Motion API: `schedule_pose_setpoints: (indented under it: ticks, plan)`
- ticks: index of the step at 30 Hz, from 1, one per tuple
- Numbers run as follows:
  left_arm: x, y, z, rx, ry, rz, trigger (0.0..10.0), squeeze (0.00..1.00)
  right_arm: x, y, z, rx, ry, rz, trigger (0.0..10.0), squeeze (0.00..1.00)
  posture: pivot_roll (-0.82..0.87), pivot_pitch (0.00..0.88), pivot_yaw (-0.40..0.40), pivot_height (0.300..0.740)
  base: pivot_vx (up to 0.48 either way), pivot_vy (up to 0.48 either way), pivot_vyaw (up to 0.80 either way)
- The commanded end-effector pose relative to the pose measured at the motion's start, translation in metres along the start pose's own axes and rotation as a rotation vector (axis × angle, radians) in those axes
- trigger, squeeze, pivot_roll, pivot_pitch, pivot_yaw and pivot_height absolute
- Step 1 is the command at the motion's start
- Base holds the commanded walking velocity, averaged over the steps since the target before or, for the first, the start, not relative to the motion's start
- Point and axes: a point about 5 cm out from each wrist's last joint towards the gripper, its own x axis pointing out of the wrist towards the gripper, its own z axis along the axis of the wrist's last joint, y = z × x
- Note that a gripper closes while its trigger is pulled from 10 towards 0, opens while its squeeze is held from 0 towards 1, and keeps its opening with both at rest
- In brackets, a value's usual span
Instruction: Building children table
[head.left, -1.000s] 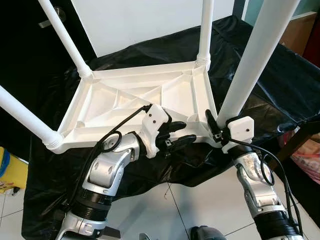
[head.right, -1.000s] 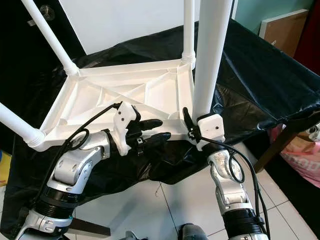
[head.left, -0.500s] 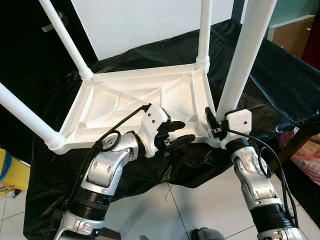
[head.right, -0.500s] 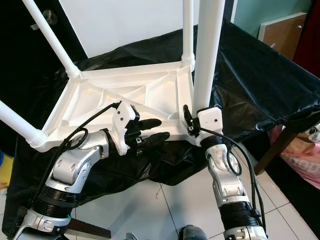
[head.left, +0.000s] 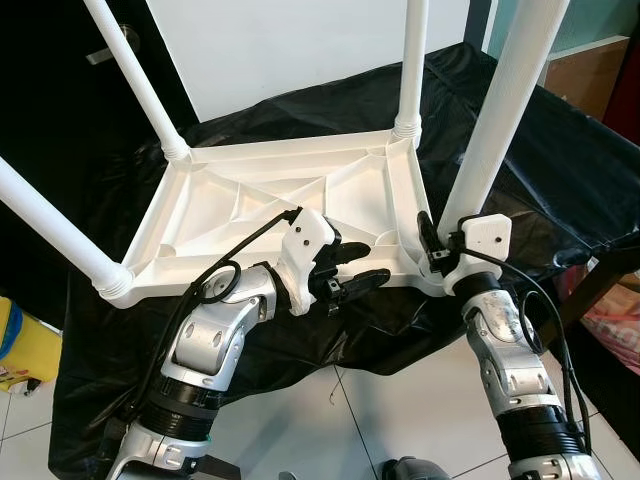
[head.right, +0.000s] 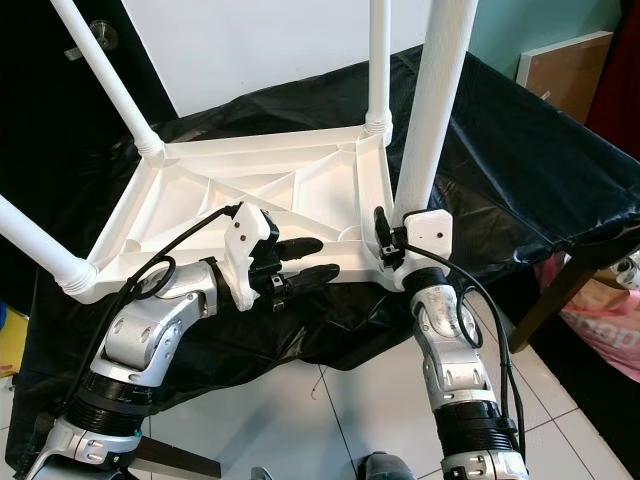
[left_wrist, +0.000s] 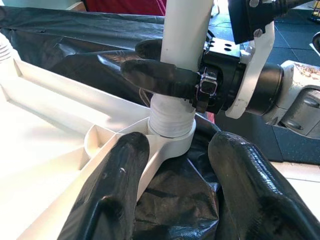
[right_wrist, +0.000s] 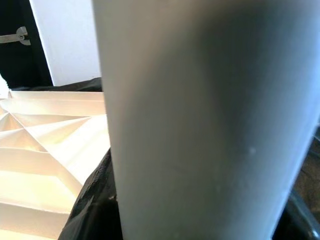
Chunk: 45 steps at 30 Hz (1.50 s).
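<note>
Left eye view shows a white plastic table top (head.left: 280, 215) lying upside down on a black sheet (head.left: 560, 170), ribbed underside up, with round white legs standing at its corners: one at 11 o'clock (head.left: 135, 75), one at 1 o'clock (head.left: 411, 65), one at 9 o'clock (head.left: 50, 225), and the near-right leg (head.left: 497, 110) at 3 o'clock, leaning slightly to the right. The right gripper (head.left: 437, 243) is clamped round the base of that near-right leg, just above the corner socket. The left gripper (head.left: 365, 266) sits at the table's near edge, about 6 o'clock, fingers spread apart and pointing towards that same corner, holding nothing.

The left wrist view gives what the head views cannot: the leg's ridged end (left_wrist: 172, 120) seated in the round socket (left_wrist: 165, 145), the right gripper's black fingers (left_wrist: 160, 77) wrapped on the leg just above it, and the left fingers (left_wrist: 112, 195) parted on either side of the socket corner, one lying against the table's rim. The right wrist view is mostly the leg's white surface (right_wrist: 200, 120) close up, with table ribs (right_wrist: 45, 145) at the side.

No writing or brand marks can be read.
</note>
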Motion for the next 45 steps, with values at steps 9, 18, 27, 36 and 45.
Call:
schedule_pose_setpoints:
  ticks: [9,18,27,36,45]
  plan:
    - [0.000,0.001,0.001,0.005,0.004,0.036,10.0,0.00,-0.016,-0.001,-0.036,0.084,0.208,-0.104,10.0,0.00,-0.22,0.109,0.108,0.740,0.000,0.000,0.00]
    - [0.002,0.000,0.001,0.004,0.000,0.036,10.0,0.00,-0.017,0.010,-0.023,-0.023,0.128,-0.012,10.0,0.00,-0.23,0.113,0.107,0.740,0.000,0.000,0.00]
    - [0.001,0.002,0.002,0.005,-0.005,0.045,10.0,0.00,-0.017,0.019,-0.013,-0.069,0.079,0.065,10.0,0.00,-0.23,0.111,0.103,0.740,0.000,0.000,0.00]
    - [0.001,0.003,0.002,0.009,-0.005,0.055,10.0,0.00,-0.025,0.029,-0.010,-0.117,0.019,0.150,10.0,0.00,-0.23,0.114,0.103,0.740,0.000,0.000,0.00]
    - [0.001,0.004,0.003,0.012,-0.007,0.061,10.0,0.00,-0.031,0.027,-0.006,-0.130,-0.039,0.183,10.0,0.00,-0.23,0.116,0.105,0.740,0.000,0.000,0.00]
